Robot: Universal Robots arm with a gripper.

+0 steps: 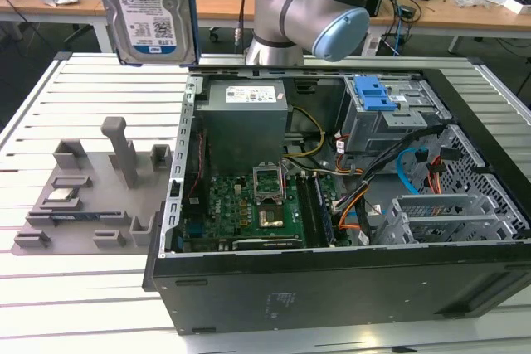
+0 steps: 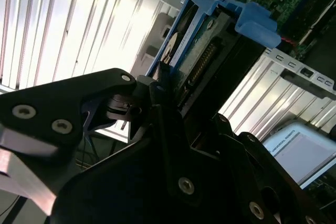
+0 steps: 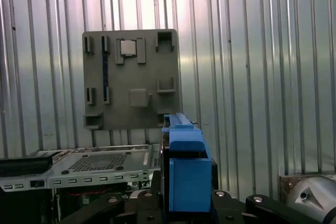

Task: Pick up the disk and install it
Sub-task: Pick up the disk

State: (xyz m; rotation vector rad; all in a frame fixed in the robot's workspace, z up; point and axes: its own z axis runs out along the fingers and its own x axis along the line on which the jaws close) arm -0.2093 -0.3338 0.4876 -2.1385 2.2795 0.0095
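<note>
disk (image 1: 149, 14) up in the air over the metal table (image 1: 41, 105), near the grey tray (image 1: 83, 205) and the open computer case (image 1: 332, 288), gripper (image 2: 169, 85) fingers squeezed tight on the disk's blue frame

The black pincer (image 2: 176, 85) grips the disk (image 1: 145, 10), silver metal with a blue-and-white label and a black barcode, edged by a bright blue bracket (image 3: 186, 171). Beneath the pincer the table (image 1: 50, 89) is pale silver, ribbed in long parallel grooves. On it lies a matt-grey tray (image 1: 83, 234) carrying a small shiny silver chip (image 1: 60, 197). Lower than the pincer, towards the exterior view's right, the computer case (image 1: 332, 296) is black outside. Inside I see a green circuit board (image 1: 236, 209), a grey power supply (image 1: 246, 134) with a white label, a blue latch (image 1: 373, 93), and orange, yellow and light-blue cables (image 1: 353, 201). The arm (image 1: 332, 6) is silver-grey with pale blue caps.
</note>
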